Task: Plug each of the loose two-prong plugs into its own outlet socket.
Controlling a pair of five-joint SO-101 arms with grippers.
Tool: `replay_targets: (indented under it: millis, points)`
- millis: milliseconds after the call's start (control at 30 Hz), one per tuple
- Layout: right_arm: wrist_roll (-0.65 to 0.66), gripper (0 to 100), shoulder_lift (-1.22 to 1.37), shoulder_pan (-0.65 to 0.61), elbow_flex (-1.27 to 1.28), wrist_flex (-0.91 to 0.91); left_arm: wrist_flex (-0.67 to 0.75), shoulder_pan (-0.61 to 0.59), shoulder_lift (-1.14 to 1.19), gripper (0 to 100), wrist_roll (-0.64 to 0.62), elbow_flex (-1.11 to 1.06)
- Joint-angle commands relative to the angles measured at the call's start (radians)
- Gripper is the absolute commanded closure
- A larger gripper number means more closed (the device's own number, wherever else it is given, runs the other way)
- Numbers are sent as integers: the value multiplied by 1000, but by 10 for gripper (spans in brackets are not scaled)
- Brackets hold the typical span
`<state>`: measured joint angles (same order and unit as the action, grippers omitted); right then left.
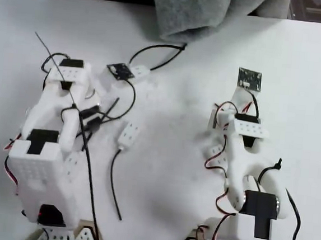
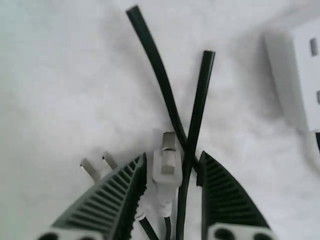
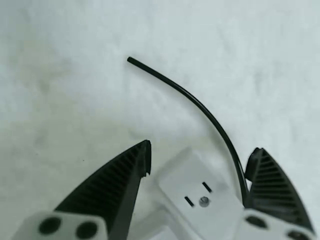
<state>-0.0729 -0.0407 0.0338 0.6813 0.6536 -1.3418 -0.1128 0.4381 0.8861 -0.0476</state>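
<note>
High view: your left gripper [image 1: 90,118] sits low over a tangle of black cords [image 1: 109,109]. A loose socket [image 1: 128,134] lies just beside it on the table [image 1: 167,177]. A far socket [image 1: 139,71] lies farther up the table, its lead running toward the grey cloth [image 1: 204,11]. Nothing pins the loose socket down, so I'd expect it to skate away the moment you press prongs against it.

Left wrist view: the claw is closed on the white plug [image 2: 166,167], but one black cord is pinched in alongside it, and two cords cross just ahead of the prongs. That is your main hazard. The trapped cord could let the plug twist in the grip, and the crossing cords could snag or block the prongs at the socket face. A second plug [image 2: 95,167] lies just outside one finger (only its prongs show), so a sideways sweep could drag it along. The white block beyond the cords looks like the loose socket, and the prongs don't look lined up with its slots.

Right wrist view: your right gripper [image 3: 202,148] stands open astride a third socket [image 3: 200,197], which lies slots up. There is a sliver of table between one fingertip and the socket body. The socket's cord [image 3: 200,107] runs right along the other finger. If you close from here, you may clamp that cord against the body and tilt the socket.
</note>
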Motion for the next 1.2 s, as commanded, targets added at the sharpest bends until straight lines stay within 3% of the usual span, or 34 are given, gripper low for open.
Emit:
replay_targets:
  millis: [0,233,467,767,1167]
  points:
    - [-6,693,-5,2,-5,-15,-11,-15,-10,823,-26,38]
    - [-6,693,-5,2,-5,-15,-12,-19,-25,820,-26,37]
    - [-6,693,-5,2,-6,-16,-60,-47,-186,819,-28,23]
    - [-6,693,-5,2,-6,-16,98,-64,-189,819,-21,-121]
    - [-6,693,-5,2,-6,-16,187,-53,-166,819,-28,-152]
